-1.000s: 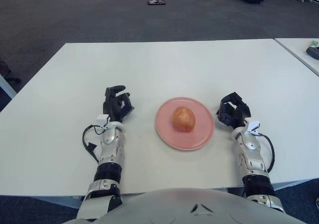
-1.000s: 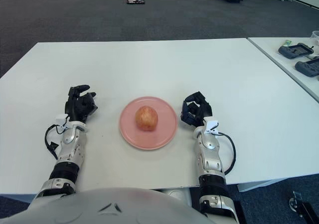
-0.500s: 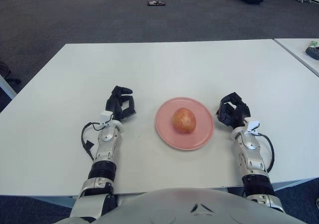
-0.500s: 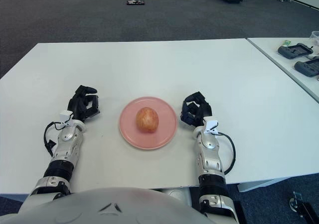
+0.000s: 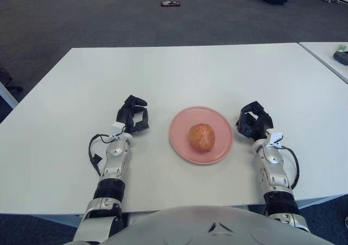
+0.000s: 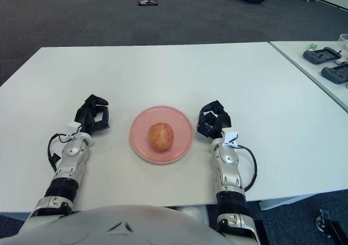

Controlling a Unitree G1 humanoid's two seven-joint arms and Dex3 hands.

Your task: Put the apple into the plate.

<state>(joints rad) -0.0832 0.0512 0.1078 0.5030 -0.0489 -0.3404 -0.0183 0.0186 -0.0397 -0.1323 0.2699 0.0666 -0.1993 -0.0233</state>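
A reddish-yellow apple (image 5: 202,137) lies in the middle of the round pink plate (image 5: 182,144) on the white table. My left hand (image 5: 133,116) is on the table just left of the plate, its dark fingers curled and holding nothing. My right hand (image 5: 252,121) shows just right of the plate's rim, fingers curled, also with nothing in them. Neither hand touches the apple.
The white table (image 5: 185,76) stretches far ahead of the plate. A second white table (image 6: 321,71) at the right carries dark devices (image 6: 323,54). A small dark object (image 5: 170,3) lies on the grey carpet beyond.
My left hand has shifted a little to the right and down, and its fingers have curled in more. The apple has settled slightly nearer on the plate. The right hand has not moved.
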